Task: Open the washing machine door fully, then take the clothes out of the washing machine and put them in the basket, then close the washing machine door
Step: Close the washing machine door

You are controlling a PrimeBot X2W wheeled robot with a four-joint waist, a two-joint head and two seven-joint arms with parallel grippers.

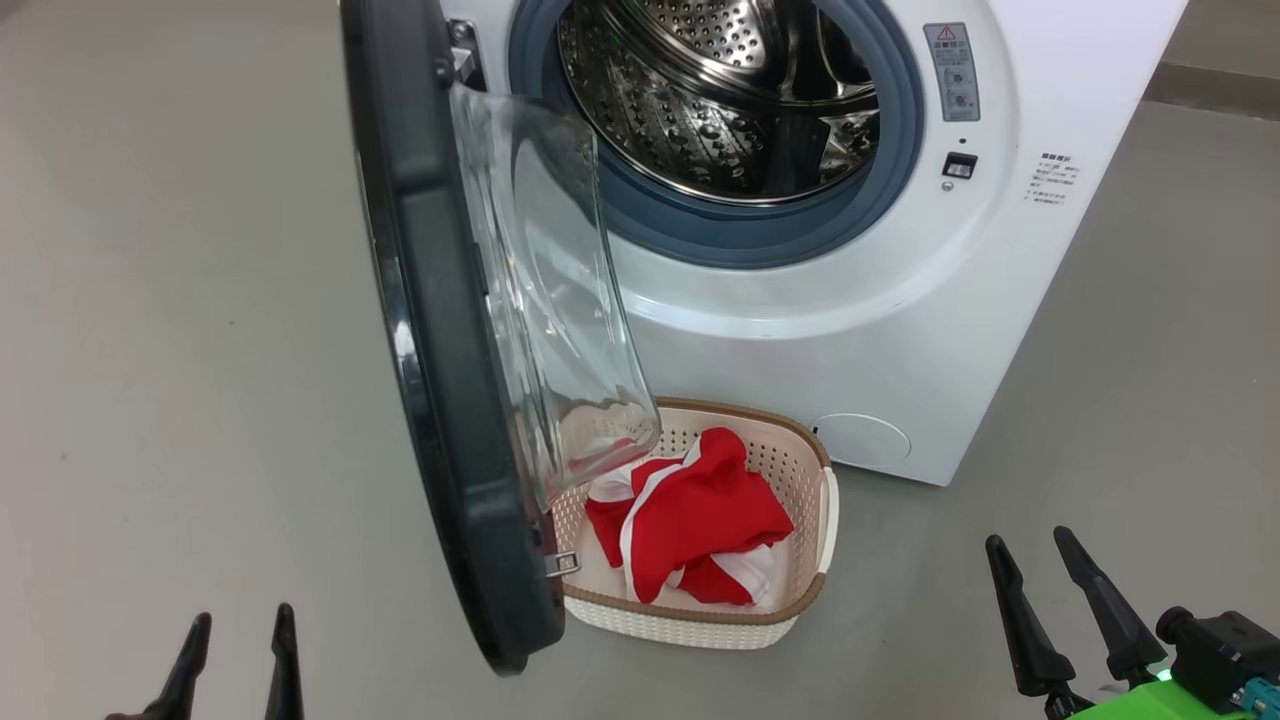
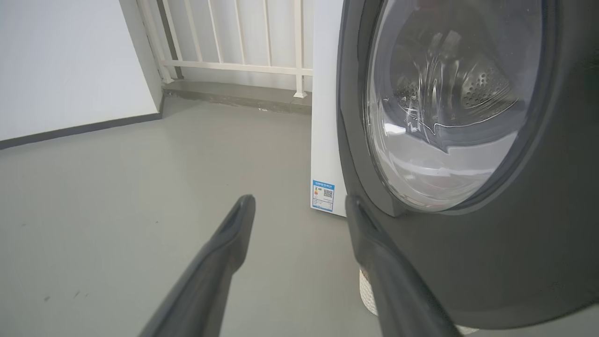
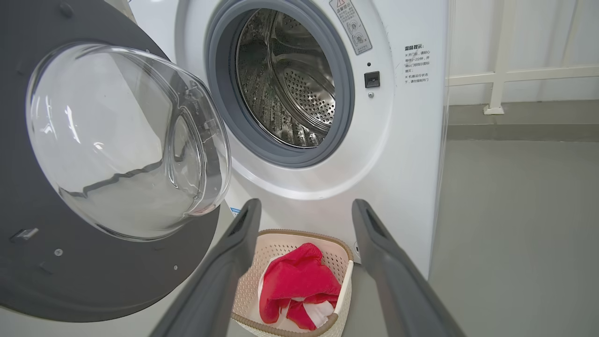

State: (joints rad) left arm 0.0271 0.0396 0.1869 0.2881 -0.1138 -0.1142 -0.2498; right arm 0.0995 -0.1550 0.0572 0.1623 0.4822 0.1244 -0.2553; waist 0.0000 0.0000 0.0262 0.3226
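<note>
The clothes [image 1: 695, 520] lie in the basket [image 1: 690, 628] just before the washing machine [image 1: 900, 330], whose drum [image 1: 700, 110] looks bare, so the washing machine door [image 1: 440, 330] stands swung out, probably awaiting closing, while left gripper [image 1: 244, 613] and right gripper [image 1: 1028, 538] hover low, fingers apart, holding nothing

Swung-out washing machine door [image 1: 440, 330] overhangs left rim of basket [image 1: 700, 612], barring reach from the left. Mouth of drum [image 1: 700, 120] open from front and right. Open floor [image 1: 150, 300] both sides.

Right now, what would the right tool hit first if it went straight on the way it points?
Probably the big white washing machine, on its front below the drum opening; depth unclear.
</note>
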